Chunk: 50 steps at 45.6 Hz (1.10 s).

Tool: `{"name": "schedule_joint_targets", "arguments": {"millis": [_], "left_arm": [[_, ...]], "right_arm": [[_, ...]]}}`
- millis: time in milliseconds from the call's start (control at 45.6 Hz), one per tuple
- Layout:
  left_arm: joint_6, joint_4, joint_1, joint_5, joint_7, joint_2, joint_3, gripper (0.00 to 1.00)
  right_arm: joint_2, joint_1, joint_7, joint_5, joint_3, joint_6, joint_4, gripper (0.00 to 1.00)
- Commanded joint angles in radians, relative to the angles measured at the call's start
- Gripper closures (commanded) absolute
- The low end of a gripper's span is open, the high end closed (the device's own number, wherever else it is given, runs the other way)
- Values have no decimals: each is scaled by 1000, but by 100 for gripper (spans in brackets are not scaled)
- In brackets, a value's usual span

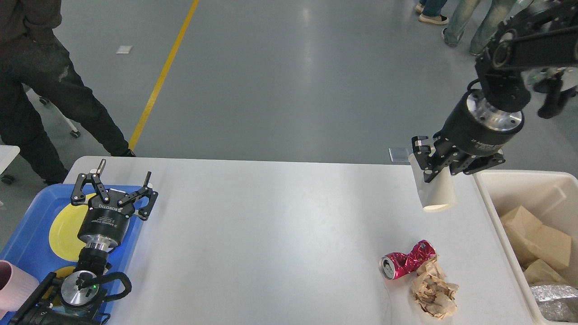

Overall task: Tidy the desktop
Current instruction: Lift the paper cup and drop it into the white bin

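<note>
White desktop [271, 234], grey floor [289, 81]; right gripper [435, 169] pinches paper cup [434, 192], left gripper [119, 180] spread.

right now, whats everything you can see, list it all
desktop: 1, white, centre
paper cup: 1, white, held above the desktop's right edge
crushed can: 1, red, desktop near right
crumpled paper: 1, brown, touching the can
bin: 1, cream, right of desktop, holds brown and silver scraps
tray: 1, blue, left
plate: 1, yellow, on tray
pink cup: 1, tray's near corner
people: legs only, far left and far right
left gripper: open, over tray
right gripper: shut on paper cup
</note>
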Motion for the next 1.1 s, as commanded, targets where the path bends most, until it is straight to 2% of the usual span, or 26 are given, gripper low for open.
{"name": "schedule_joint_targets", "arguments": {"millis": [0,526,658,745,855,899,1074], "left_arm": [[1,0,0,-1,0,1,0,3],[1,0,0,1,0,-1,0,3],[0,0,0,1,0,1,0,3],[1,0,0,1,0,1,0,3],[0,0,0,1,-2,1,0,3],[0,0,0,1,-2,1,0,3],[1,0,0,-1,-2,1,0,3]], "right_arm": [[34,87,131,2,-149,38,23,100],[-44,71,121,2,-198,24,15,100],[-108,34,113,-1,-230,-30,-18,100],[-186,-44,85,-2,-246,-63,-80,100],[-338,-198,-14,-15,-229,-91,-213,100],[-387,-264,-36,-16,-217,-100,-273,100],[-443,-604,-48,-16,-105,-157,-494,100]]}}
